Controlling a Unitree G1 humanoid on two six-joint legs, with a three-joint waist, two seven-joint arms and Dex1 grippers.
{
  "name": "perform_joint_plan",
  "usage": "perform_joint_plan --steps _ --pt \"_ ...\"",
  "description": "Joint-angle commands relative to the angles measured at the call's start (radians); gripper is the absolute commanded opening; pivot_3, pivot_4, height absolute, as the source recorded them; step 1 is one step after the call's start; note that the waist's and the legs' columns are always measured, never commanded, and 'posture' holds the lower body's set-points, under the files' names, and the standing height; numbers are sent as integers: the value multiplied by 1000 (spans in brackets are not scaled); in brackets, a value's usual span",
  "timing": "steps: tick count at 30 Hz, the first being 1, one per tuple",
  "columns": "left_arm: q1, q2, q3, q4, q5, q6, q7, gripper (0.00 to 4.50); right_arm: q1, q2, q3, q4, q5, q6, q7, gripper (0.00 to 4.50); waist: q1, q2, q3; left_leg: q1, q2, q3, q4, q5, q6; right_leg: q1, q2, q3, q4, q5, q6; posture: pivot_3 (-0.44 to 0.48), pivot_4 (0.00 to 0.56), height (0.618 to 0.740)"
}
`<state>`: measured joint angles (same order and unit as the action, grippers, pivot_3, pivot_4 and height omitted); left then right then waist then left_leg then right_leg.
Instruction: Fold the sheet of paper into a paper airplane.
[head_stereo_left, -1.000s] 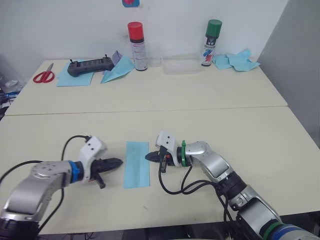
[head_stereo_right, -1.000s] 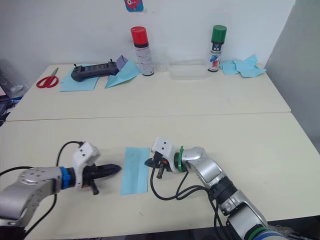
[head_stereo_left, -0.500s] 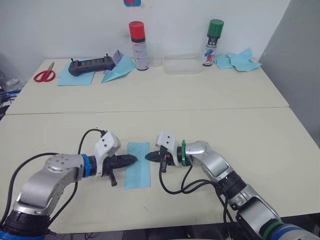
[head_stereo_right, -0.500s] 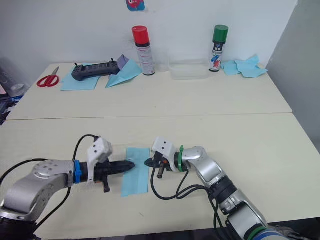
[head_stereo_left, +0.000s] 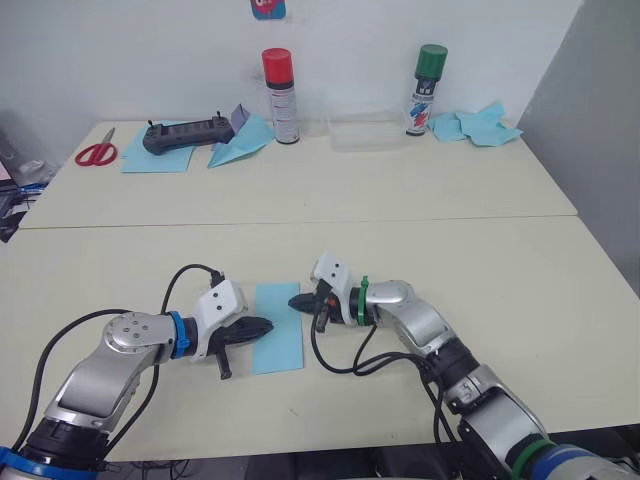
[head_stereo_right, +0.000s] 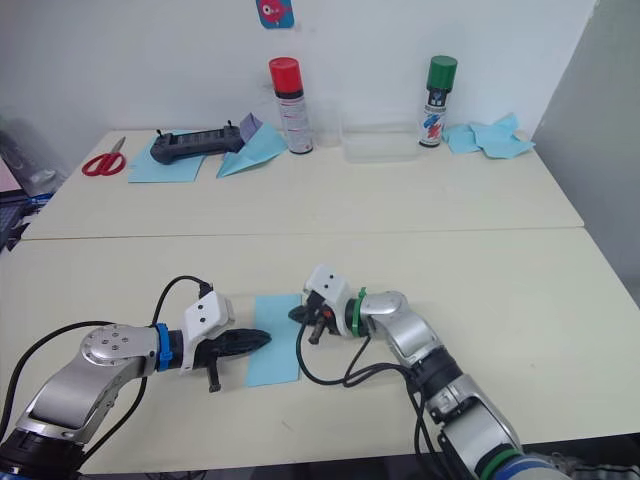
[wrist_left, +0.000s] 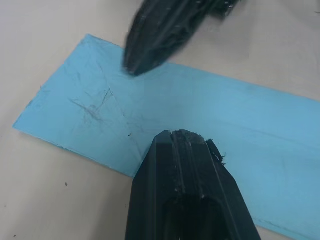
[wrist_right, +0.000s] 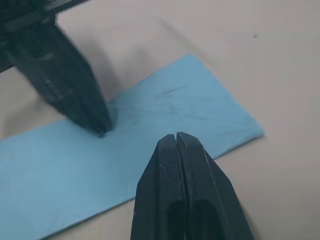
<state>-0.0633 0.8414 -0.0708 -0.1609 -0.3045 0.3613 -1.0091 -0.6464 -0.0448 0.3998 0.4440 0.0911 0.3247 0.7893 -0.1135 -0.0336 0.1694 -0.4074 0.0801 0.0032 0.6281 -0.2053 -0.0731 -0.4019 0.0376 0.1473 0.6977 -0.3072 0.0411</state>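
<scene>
Moving in from the side, the left claw (head_stereo_left: 262, 325) had slid onto the paper (head_stereo_left: 277, 338), clenched shut. The right claw (head_stereo_left: 296, 301), clenched too, touched the other edge. That paper lay flat on the worktop (head_stereo_left: 520, 290), folded long, ready for more creasing.

Along the far edge of the tabletop (head_stereo_left: 480, 250) I see red scissors (head_stereo_left: 96, 152) at the left, then a black controller (head_stereo_left: 187, 135) lying on a plain blue sheet (head_stereo_left: 150, 160). Beside it sits a blue paper plane (head_stereo_left: 238, 145), touching a red-capped spray can (head_stereo_left: 279, 82). Further right I see a clear tray (head_stereo_left: 362, 133), a green-capped spray can (head_stereo_left: 426, 76) and crumpled blue paper (head_stereo_left: 478, 125).
</scene>
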Motion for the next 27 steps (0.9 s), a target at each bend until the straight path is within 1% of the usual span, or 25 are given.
perform_joint_plan --steps 1,7,13,15,16,18,20,23,27 --pt "19 -1 -38 38 37 6 -16 0 -34 -15 -57 112 -42 -40 -87 28 1 0 0 0 0 0 0 0 0 1 0 1 0 0 0 0 150 740" --pt "9 -3 -51 45 40 -1 -31 0 -63 -24 -74 203 -67 -95 -142 28 2 0 -1 0 -1 0 0 0 0 1 -1 1 -1 0 0 0 150 740" --pt "-7 -12 -56 54 48 -3 -25 0 -78 -18 -94 222 -60 -154 -148 28 3 -1 -1 0 -1 0 0 0 0 2 -1 1 -1 0 0 0 150 740" --pt "-22 -23 -60 54 48 2 -20 0 -54 -11 -126 102 30 -169 -49 28 7 0 0 0 -1 0 0 0 0 2 -1 1 -1 0 0 0 150 740" --pt "-26 -26 -60 55 49 3 -21 0 -48 -8 -135 70 52 -168 -21 28 9 0 0 0 -1 0 0 0 0 2 -1 0 -1 0 0 0 150 740" --pt "-34 -30 -60 57 51 7 -24 0 -14 -33 -109 -40 85 -111 71 28 14 2 1 -1 -1 0 0 0 0 6 -1 0 -1 0 1 0 150 740" --pt "-40 -32 -63 61 52 8 -27 0 21 -58 -68 -122 90 -59 132 28 16 2 1 -1 -1 0 0 0 0 6 -1 0 -1 1 3 0 150 740" --pt "-50 -35 -70 70 56 6 -28 0 62 -75 -6 -183 57 -27 162 28 19 2 1 -1 -1 -1 -1 0 0 6 -1 -2 -1 1 4 0 150 740" --pt "-65 -42 -83 73 60 11 -27 0 71 -94 84 -158 -43 -36 150 28 27 2 1 -1 -1 -1 -1 0 0 5 -1 -2 -1 -2 -1 0 150 740"
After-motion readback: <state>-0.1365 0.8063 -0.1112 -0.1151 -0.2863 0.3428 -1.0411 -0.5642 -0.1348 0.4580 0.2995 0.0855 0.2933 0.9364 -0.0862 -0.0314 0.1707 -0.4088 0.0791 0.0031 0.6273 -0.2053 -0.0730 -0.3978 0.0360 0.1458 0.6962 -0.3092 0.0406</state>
